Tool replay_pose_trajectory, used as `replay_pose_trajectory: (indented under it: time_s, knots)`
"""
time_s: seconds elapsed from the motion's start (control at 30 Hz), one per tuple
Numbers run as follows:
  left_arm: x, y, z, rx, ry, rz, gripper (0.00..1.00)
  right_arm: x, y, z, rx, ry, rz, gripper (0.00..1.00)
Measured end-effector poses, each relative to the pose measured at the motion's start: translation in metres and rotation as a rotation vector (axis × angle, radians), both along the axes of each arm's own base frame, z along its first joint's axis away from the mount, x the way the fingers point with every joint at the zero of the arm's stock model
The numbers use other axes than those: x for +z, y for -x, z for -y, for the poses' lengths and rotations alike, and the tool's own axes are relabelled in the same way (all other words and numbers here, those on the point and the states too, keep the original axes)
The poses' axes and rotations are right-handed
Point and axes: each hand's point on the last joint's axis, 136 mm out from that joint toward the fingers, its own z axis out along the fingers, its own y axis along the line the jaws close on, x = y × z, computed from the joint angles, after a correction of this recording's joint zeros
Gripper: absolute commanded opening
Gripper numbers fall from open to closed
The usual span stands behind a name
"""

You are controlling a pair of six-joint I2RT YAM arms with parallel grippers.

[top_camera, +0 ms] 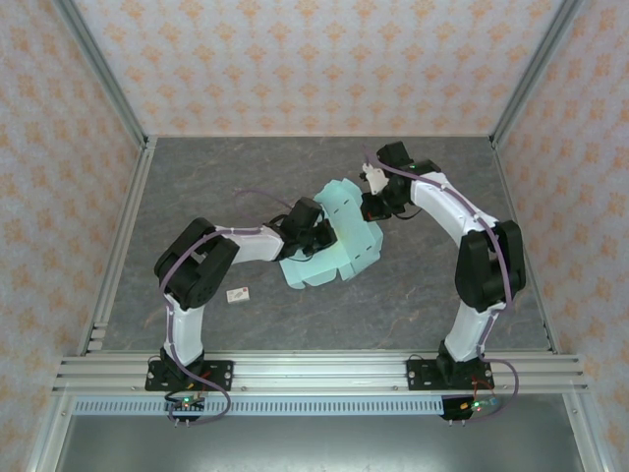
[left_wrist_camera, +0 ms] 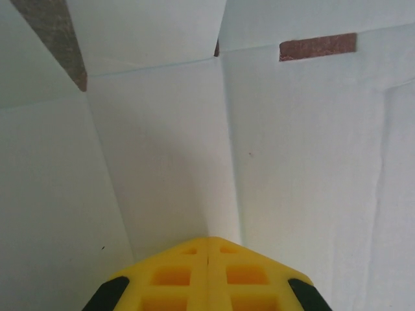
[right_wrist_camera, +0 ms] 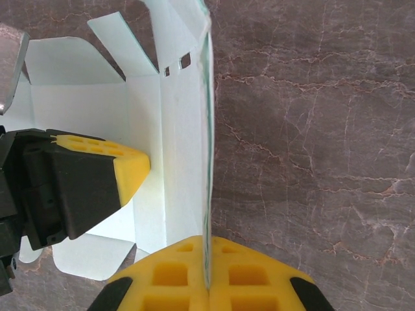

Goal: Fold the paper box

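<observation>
The paper box (top_camera: 339,241) is a pale mint die-cut sheet, partly folded up, in the middle of the grey table between both arms. My right gripper (right_wrist_camera: 209,241) is shut on one upright edge of the sheet (right_wrist_camera: 181,142), which runs straight between its yellow fingers. From above, that right gripper (top_camera: 370,205) sits at the sheet's far right side. My left gripper (left_wrist_camera: 209,240) is shut, its tips pressed against the inside of a panel (left_wrist_camera: 292,162) close to a crease. It comes in from the left (top_camera: 319,234) and also appears in the right wrist view (right_wrist_camera: 144,165).
A tiny white tag (top_camera: 237,293) lies on the table to the near left, beside the left arm's elbow. Bare grey table (top_camera: 423,295) spreads to the near right. Aluminium rails (top_camera: 314,369) run along the near edge, and patterned walls close in the other sides.
</observation>
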Motion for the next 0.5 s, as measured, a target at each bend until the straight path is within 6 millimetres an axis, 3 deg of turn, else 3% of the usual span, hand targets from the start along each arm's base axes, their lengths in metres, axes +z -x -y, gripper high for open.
replay_pose_trajectory:
  time_s: [0.5]
  knots:
    - [-0.014,-0.003,0.004,-0.003,0.006,-0.005,0.01,-0.01,0.0,-0.004,-0.018,0.003,-0.031,0.0]
